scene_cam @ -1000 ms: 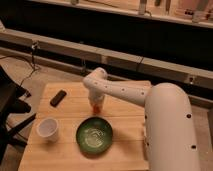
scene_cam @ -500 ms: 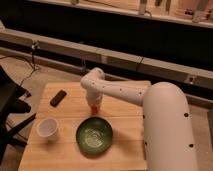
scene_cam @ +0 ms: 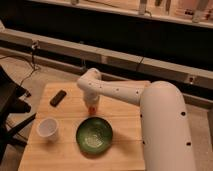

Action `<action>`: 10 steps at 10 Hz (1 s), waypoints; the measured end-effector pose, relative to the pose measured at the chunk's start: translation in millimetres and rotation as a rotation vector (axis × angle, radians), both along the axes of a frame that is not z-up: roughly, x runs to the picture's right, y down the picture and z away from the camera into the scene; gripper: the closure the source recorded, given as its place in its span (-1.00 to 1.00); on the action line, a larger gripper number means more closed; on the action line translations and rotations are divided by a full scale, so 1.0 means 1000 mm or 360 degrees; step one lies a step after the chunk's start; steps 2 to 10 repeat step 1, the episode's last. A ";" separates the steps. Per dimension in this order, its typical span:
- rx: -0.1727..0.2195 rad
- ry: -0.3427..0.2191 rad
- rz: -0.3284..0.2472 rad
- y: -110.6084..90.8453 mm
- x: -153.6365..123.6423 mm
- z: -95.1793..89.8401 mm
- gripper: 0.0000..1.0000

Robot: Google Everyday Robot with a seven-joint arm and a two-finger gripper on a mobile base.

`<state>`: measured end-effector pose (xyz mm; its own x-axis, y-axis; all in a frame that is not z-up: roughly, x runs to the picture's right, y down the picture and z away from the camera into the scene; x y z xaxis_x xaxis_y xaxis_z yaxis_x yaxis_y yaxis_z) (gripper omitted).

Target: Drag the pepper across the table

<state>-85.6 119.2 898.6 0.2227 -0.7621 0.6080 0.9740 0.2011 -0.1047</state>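
Observation:
A small orange-red pepper shows on the light wooden table, just behind the green plate. My gripper points down at the end of the white arm and sits right on top of the pepper, hiding most of it. Only a bit of orange shows under the arm's end.
A green plate lies in front of the gripper. A white cup stands at the front left. A dark flat object lies at the back left. The big white arm covers the table's right side. A black chair stands left.
The gripper has shifted slightly to the left along the table, with the orange pepper under it.

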 end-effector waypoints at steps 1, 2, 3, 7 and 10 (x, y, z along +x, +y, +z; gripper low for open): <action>0.0005 0.0005 -0.0006 0.000 0.002 0.000 0.73; 0.0005 0.0005 -0.0006 0.000 0.002 0.000 0.73; 0.0005 0.0005 -0.0006 0.000 0.002 0.000 0.73; 0.0005 0.0005 -0.0006 0.000 0.002 0.000 0.73; 0.0005 0.0005 -0.0006 0.000 0.002 0.000 0.73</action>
